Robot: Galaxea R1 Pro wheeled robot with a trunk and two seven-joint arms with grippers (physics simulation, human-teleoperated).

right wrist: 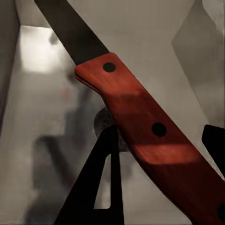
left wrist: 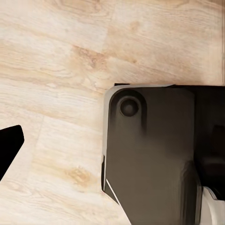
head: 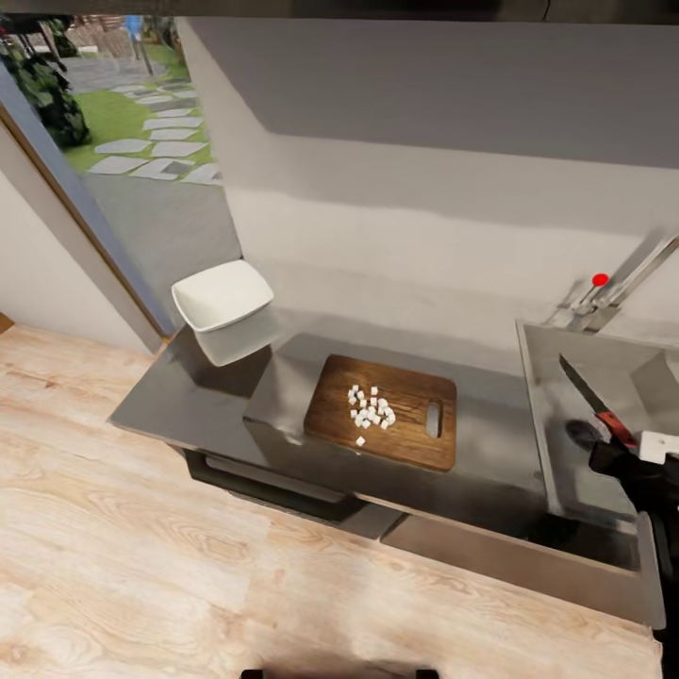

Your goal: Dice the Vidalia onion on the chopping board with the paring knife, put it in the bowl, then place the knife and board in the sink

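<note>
The paring knife (head: 592, 401) is held over the sink (head: 577, 363), with my right gripper (head: 630, 445) shut on its red handle (right wrist: 150, 136) and its dark blade (right wrist: 70, 33) pointing away from me. Behind the knife lies the grey sink floor with its drain (right wrist: 104, 123). The wooden chopping board (head: 405, 436) lies on the countertop (head: 189, 401) left of the sink and carries a small pile of white diced onion (head: 371, 407). Farther left, the white bowl (head: 223, 294) stands near the countertop's end. My left gripper's fingertip (left wrist: 9, 145) hangs over the floor beside the robot's base (left wrist: 150, 154).
A chrome tap (head: 608, 288) with a red-tipped lever stands behind the sink. A grey wall runs behind the countertop. A glass door (head: 123, 141) to a garden is at the left. Wooden floor (head: 141, 566) lies in front of the cabinets.
</note>
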